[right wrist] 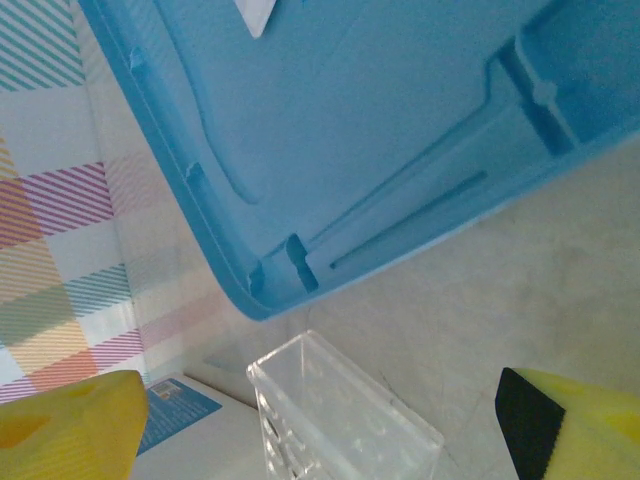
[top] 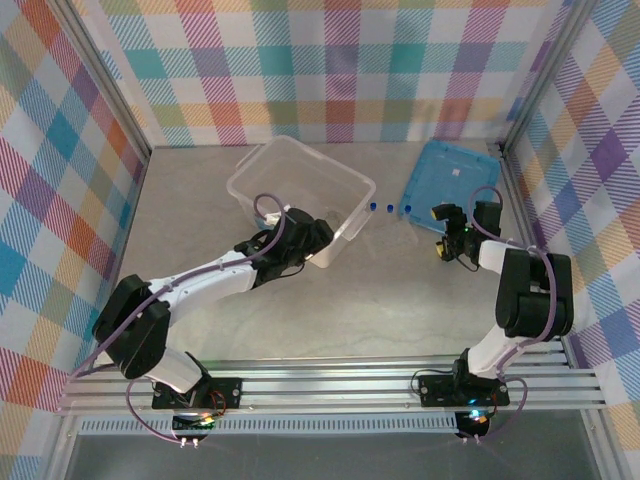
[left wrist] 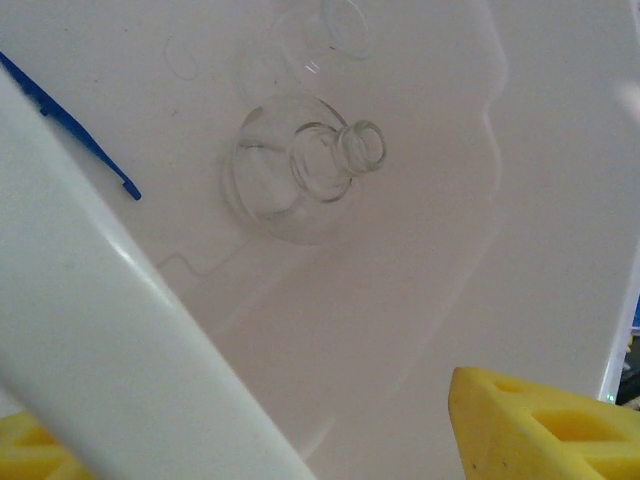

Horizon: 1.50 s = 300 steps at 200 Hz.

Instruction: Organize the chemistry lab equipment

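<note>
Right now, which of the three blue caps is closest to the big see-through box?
The leftmost blue cap, beside the box's right wall; the other two sit farther right, toward the blue lid.

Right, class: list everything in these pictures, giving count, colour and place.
plastic box: one, translucent, centre back of the table
flask: one, clear glass, inside the box
beaker: one, clear glass, inside the box, beyond the flask
tweezers: one, dark blue, inside the box
tubes: three, blue-capped, between box and lid
lid: one, blue, back right
rack: one, clear, near the lid's corner
left gripper: one, yellow-tipped, open, over the box's near wall
right gripper: one, yellow-tipped, open, by the lid
</note>
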Each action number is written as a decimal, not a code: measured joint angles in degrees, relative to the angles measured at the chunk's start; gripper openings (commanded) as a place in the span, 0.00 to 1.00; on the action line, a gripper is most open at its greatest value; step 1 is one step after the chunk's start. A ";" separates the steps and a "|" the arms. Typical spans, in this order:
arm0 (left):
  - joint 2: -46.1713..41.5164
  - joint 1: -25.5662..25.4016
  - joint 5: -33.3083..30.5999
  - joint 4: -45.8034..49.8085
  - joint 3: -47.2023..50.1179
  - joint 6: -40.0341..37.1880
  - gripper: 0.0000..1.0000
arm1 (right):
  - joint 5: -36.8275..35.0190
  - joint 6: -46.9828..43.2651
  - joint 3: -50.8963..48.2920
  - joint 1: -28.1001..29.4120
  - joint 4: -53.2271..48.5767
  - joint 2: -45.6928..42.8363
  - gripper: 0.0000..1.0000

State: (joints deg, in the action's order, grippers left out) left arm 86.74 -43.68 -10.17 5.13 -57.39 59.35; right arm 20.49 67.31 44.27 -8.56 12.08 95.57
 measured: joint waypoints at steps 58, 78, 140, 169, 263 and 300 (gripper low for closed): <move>1.79 -1.66 0.20 -0.79 -1.62 -0.02 0.69 | 1.75 1.07 2.08 -1.64 2.03 3.98 0.91; 1.49 -1.66 -0.07 -0.48 -1.62 -0.83 0.70 | 1.81 1.07 2.73 -2.56 2.01 4.15 0.91; -5.75 8.59 0.09 1.40 -1.20 -7.21 0.70 | 2.14 0.83 5.77 -4.92 1.57 4.15 0.91; -6.49 17.05 0.48 2.54 -1.16 -11.43 0.71 | 2.14 0.74 6.14 -5.05 0.85 4.15 0.91; 0.42 26.10 7.39 3.74 -3.67 -18.34 0.70 | 2.16 -0.68 6.14 -5.05 -1.31 4.15 0.91; -3.08 26.32 5.31 4.85 -2.05 -18.25 0.70 | 2.67 -0.70 6.12 -5.05 -1.46 4.11 0.92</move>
State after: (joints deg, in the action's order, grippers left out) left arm 83.66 -17.37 -4.86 9.98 -59.44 41.10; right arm 23.16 66.61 50.39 -13.61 10.61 99.68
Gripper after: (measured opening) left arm 0.698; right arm 0.912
